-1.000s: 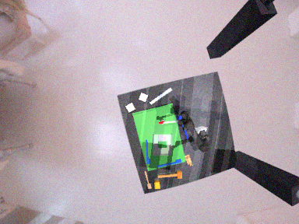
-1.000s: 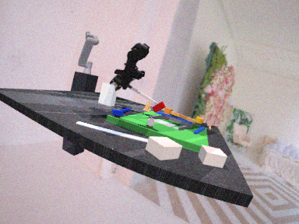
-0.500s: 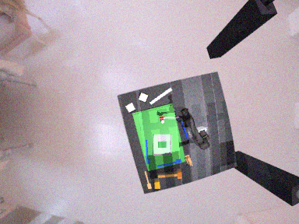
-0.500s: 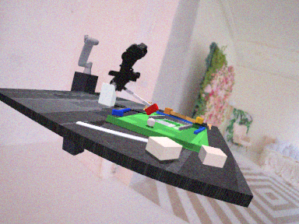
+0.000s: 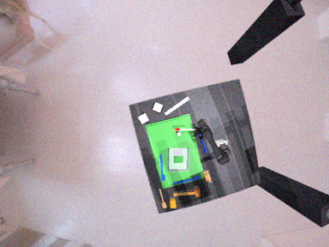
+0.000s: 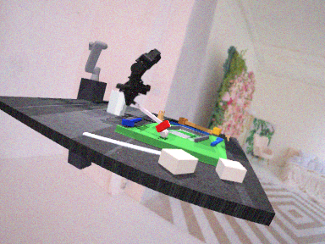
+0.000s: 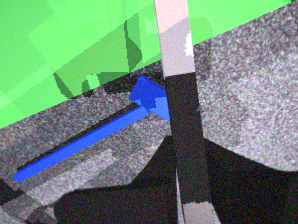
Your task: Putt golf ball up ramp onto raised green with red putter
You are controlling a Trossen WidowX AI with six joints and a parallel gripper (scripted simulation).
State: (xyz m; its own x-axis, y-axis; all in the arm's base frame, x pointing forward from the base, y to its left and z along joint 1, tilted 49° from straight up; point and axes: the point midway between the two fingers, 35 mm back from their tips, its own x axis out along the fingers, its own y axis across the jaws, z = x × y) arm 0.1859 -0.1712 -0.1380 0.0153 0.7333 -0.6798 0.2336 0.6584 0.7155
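Red putter (image 6: 162, 125) head sits just beside the golf ball (image 6: 164, 133), shaft clamped in the bent arm's fingers (image 6: 132, 101).

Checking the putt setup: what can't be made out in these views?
- Contact between putter head and ball: too small from the top; exterior, the head covers the ball.
- Ramp slope: top view too small.
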